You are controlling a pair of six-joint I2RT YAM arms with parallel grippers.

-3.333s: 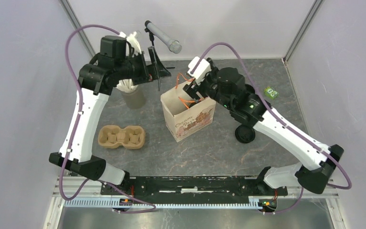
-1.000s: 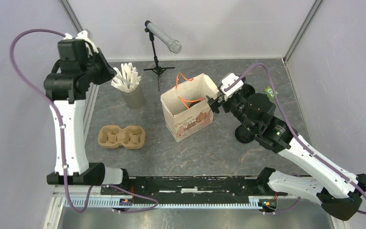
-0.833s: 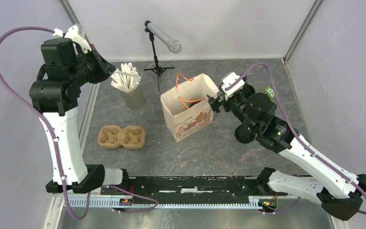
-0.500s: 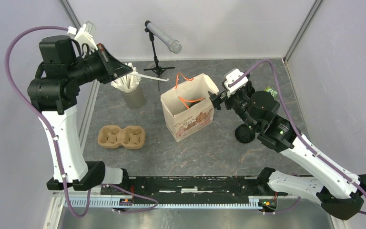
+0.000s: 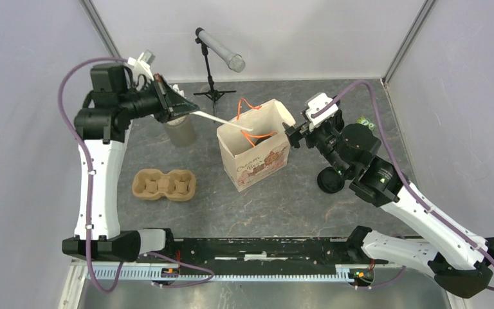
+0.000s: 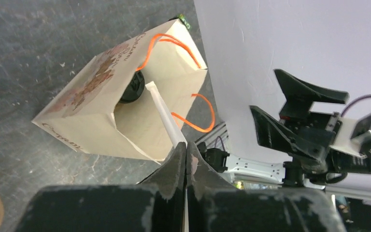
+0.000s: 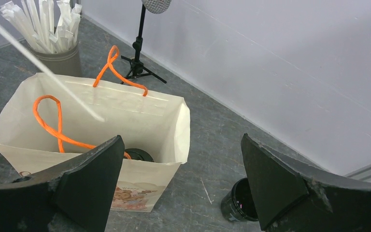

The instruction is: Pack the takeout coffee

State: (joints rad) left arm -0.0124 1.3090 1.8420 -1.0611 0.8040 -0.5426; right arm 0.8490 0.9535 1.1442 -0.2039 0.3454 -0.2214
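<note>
The cream paper bag point(image 5: 260, 161) with orange handles stands open mid-table. A black lidded cup point(image 7: 137, 154), the takeout coffee, sits at the bag's bottom, and it shows too in the left wrist view point(image 6: 131, 88). My left gripper point(image 5: 183, 108) point(image 6: 186, 145) is shut on a white wrapped stick point(image 5: 222, 120) point(image 6: 164, 113) whose far end reaches over the bag's mouth. My right gripper point(image 5: 294, 137) point(image 7: 181, 139) stands wide open just right of the bag's rim, holding nothing. Another black cup point(image 5: 330, 181) point(image 7: 239, 207) stands on the table right of the bag.
A grey cup of white sticks point(image 5: 180, 133) point(image 7: 60, 58) stands back left, under my left gripper. A cardboard cup carrier point(image 5: 164, 184) lies front left. A microphone on a stand point(image 5: 220, 50) is at the back, and a small green item point(image 5: 365, 122) lies at the far right.
My left arm has drawn a white stick out of the grey cup and swung right, bringing its tip over the bag. The right arm has moved right, away from the bag.
</note>
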